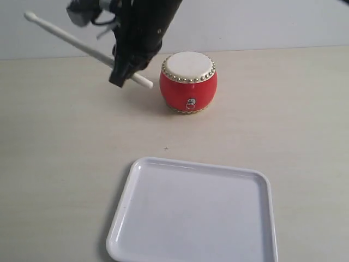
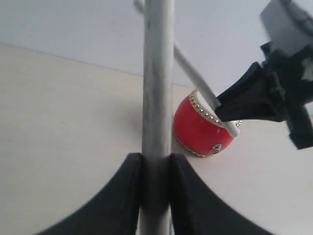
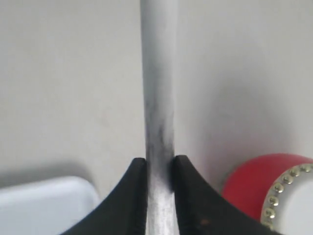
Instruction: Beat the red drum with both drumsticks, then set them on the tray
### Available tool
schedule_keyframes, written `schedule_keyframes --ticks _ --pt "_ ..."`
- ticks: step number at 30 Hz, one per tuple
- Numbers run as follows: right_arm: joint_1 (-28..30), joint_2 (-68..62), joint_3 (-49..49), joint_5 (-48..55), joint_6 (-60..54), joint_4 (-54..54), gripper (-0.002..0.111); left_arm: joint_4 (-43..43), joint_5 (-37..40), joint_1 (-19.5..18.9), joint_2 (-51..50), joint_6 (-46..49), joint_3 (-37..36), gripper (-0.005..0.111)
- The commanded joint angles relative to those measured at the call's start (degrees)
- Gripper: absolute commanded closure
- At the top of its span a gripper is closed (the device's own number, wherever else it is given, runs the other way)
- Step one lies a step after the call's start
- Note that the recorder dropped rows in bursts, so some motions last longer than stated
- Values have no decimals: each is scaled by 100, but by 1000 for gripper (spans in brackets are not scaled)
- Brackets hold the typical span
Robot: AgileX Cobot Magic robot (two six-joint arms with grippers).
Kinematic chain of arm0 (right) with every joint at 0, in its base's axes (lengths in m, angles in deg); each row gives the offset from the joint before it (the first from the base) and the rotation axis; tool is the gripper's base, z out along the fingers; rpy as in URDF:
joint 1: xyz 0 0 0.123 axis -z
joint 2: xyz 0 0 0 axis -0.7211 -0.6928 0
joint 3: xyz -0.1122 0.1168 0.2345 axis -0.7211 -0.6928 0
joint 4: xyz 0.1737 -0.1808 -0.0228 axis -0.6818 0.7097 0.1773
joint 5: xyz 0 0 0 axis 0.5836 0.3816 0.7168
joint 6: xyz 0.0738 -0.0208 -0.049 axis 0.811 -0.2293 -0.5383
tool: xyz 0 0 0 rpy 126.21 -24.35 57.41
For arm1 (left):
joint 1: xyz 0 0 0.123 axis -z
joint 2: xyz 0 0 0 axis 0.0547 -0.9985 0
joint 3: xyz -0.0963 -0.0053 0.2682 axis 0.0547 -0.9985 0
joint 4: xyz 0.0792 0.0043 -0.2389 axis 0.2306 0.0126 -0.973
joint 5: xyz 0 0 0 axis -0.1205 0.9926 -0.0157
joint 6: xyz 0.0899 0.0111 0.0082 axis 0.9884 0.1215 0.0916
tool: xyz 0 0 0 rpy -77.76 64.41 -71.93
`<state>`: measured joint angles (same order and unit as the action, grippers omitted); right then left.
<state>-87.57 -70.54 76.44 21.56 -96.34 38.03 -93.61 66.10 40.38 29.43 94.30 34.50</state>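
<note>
**A:** Exterior view: we see a black arm [image 1: 143,33] carrying a tilted drumstick [image 1: 71,39], one end just beside the red drum [image 1: 188,87]. The tray [image 1: 191,218] lies apart on the table [image 1: 54,164].

**B:** Left wrist view: our left claw [image 2: 156,159] is clenched on the left drumstick [image 2: 157,73]. The right drumstick [image 2: 193,76] crosses behind it, so we reckon they could clash mid-swing.

**A:** Right wrist view: our right claw [image 3: 160,161] is clamped on its stick, drum close by. A hard hit might tip that drum.
</note>
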Motion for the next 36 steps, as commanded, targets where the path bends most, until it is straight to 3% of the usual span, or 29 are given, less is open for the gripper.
schedule_keyframes --ticks 1,5,9,11,15,17,21,24,26,28,32,36 --pt "9 676 -1 499 1044 -550 108 -245 422 -14 -281 37 435 107" --pt "9 1094 -42 956 2250 54 108 -245 912 -14 -1168 105 1099 107" --pt "184 1535 -349 1261 2554 437 108 -245 965 -81 -2348 827 1720 107" --pt "374 1754 -646 1261 2625 437 108 -245 1132 -241 -2828 913 1961 107" --pt "964 2315 -1462 1181 2707 437 108 -245 2254 -891 -3538 896 2427 107" --pt "1263 2577 -1846 1108 2707 437 108 348 2631 -1273 -3768 645 2712 107" --pt "1585 2869 -2244 1140 2454 596 108 3051 3078 -2205 -4150 -643 3405 107" --pt "1625 2905 -2289 1144 2454 1013 108 5634 3814 -2908 -4531 -2301 4101 107" --pt "1625 2890 -2289 1107 2454 1231 108 7395 4685 -3293 -4887 -3883 4712 107" --pt "1648 2852 -2289 1044 2454 1242 108 8464 5582 -3442 -5300 -5053 5328 107" --pt "2082 2505 -2289 1107 2441 905 108 8651 7475 -3364 -5975 -5243 6235 107" --pt "2712 1976 -2289 1261 2002 -84 108 8651 7905 -2959 -6123 -5243 6462 107"
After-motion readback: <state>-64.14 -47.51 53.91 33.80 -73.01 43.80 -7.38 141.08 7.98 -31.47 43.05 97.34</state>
